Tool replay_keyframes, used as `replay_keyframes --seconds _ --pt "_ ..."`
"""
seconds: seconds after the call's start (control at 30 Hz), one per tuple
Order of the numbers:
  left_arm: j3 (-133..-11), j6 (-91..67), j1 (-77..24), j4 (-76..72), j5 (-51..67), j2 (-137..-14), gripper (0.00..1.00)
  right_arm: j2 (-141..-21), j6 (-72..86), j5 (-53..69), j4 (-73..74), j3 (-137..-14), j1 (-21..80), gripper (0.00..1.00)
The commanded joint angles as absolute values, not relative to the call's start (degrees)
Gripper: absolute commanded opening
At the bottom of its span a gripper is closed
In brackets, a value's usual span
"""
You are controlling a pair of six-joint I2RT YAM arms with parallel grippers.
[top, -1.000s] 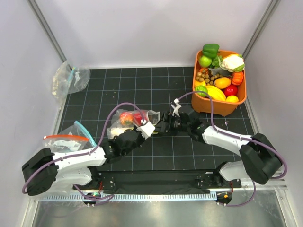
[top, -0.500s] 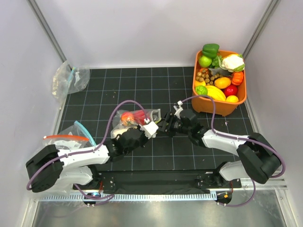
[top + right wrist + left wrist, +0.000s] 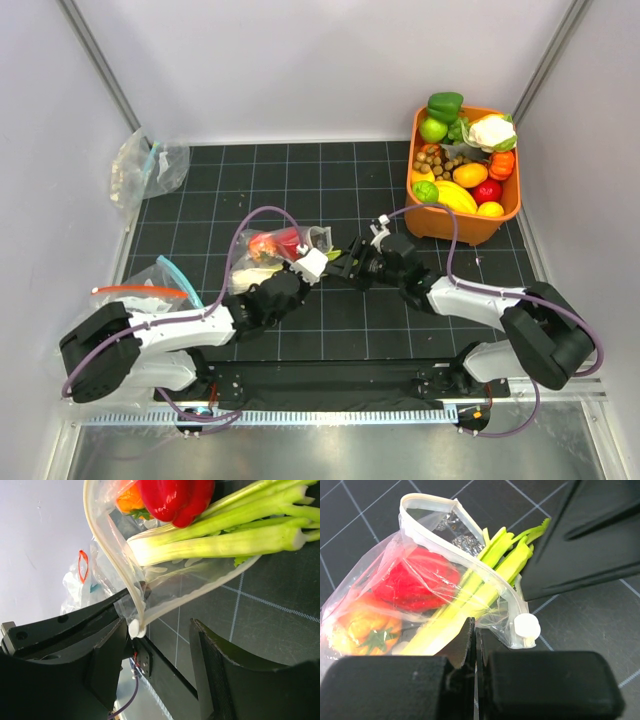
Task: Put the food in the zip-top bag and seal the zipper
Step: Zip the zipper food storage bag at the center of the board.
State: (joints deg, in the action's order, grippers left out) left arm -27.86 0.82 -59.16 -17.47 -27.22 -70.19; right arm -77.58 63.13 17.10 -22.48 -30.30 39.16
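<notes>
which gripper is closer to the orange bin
Right. The right gripper sits left of the orange bin; the left gripper is farther left, shut on the zip-top bag.

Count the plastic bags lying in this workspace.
3 for sure: the food-filled bag at centre; the crumpled bag in the far left corner; the red-strip bag at near left. A teal strip there hints that another bag may lie stacked with it.

Pale-green celery stalk (image 3: 225, 535): tips cut off at the right wrist view's edge; base visible inside the bag.
Pale zipper strip (image 3: 136, 628): upper run leaves that view.
Clear plastic zip-top bag (image 3: 248, 270): dots too small overhead.
</notes>
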Motion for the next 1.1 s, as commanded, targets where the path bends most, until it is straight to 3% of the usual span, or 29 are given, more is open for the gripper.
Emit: replay_keyframes --seconds 0.0,0.43,0.77,1.07 --pt "-29.8 -1.8 -58.9 -22.0 -31.5 -70.4 0.00 -75.4 62.8 15.3 -23.7 -30.0 39.5 0.59" --pt "-31.6 -3.3 -58.8 -23.7 -22.4 -74.2 0.00 -77.7 70.4 14.6 -39.3 -25.3 41.0 0.58" --pt "-30.4 -3.3 -59.2 -25.4 -22.0 -72.9 0.00 -78.4 70.8 14.6 -39.2 -25.0 41.1 0.48" --pt "-28.7 -3.2 -59.2 -26.8 -27.9 -70.9 0.00 -80.6 71.2 14.6 -39.9 -25.2 42.0 0.48"
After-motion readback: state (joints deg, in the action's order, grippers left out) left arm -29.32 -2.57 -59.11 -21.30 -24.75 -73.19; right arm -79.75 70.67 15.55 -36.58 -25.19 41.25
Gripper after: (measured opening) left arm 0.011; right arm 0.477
